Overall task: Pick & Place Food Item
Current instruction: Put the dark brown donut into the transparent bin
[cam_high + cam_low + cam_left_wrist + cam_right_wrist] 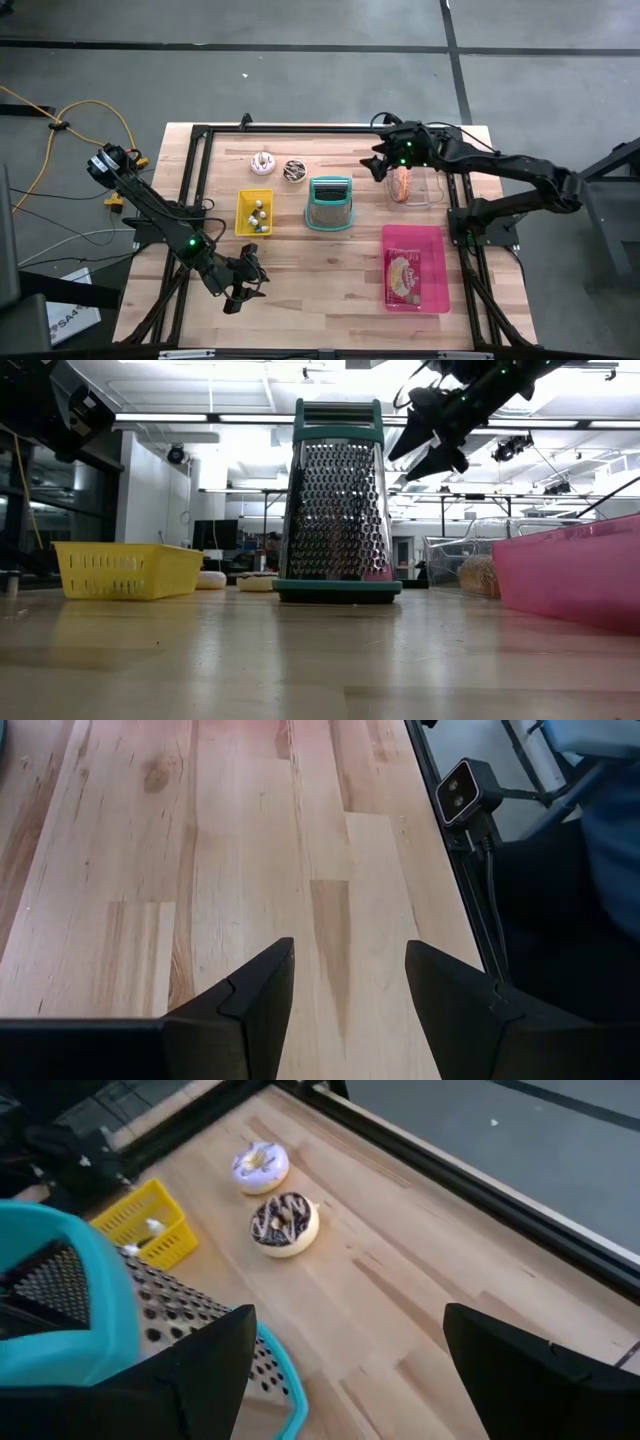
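Observation:
Two doughnuts, one purple-frosted (pixel 260 1165) and one chocolate (pixel 284 1223), lie on the table near its far edge. An orange-pink food piece (pixel 401 182) lies in a clear container (pixel 425 190). A flat rectangular snack package (pixel 404 275) lies in the pink bin (pixel 414 268). My right gripper (pixel 379 165) hangs open and empty above the table, between the teal grater (pixel 329 203) and the clear container, with the doughnuts ahead of it. My left gripper (pixel 243 288) waits open and empty over bare wood near the front left.
A yellow basket (pixel 254 212) with small items stands left of the grater. The grater stands upright at the table's middle. A black frame (pixel 300 128) runs along the far edge and sides. A small camera (pixel 465 792) sits at the table's edge. Bare wood lies at the front centre.

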### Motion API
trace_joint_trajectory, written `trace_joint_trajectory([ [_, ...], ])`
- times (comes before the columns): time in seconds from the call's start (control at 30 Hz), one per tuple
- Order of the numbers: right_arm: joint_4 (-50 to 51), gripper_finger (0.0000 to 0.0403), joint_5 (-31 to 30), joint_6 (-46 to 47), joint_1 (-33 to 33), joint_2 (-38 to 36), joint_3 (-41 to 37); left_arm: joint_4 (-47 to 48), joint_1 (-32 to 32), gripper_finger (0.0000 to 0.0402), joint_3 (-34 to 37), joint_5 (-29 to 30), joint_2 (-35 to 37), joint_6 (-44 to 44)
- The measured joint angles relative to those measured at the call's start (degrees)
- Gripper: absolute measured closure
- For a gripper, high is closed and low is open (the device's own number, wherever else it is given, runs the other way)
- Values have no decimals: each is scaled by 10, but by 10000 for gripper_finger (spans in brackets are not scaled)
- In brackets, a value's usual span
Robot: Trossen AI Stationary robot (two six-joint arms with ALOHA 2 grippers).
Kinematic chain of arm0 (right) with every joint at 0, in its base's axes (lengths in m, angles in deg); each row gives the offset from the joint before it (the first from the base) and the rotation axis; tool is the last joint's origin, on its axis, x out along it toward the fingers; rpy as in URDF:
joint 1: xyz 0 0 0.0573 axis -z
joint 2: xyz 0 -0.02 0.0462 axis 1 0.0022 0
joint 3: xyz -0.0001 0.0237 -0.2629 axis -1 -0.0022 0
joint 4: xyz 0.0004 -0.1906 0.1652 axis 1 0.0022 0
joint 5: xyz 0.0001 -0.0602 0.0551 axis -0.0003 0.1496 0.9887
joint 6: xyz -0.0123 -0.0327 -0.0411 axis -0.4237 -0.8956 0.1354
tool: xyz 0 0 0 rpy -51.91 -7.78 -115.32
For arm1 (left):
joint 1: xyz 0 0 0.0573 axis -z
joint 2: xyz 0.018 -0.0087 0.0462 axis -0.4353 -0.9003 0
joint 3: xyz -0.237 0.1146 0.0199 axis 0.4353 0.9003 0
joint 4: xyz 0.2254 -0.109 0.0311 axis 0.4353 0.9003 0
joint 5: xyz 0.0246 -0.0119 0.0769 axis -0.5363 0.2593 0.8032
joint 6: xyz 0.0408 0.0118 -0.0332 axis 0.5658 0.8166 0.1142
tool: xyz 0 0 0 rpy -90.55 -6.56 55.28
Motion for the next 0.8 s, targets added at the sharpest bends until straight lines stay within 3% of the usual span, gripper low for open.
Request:
trace_joint_trajectory([
  [0.8,-4,92,1,6,-1,6,0,-8,-1,213,0,4,0,0],
])
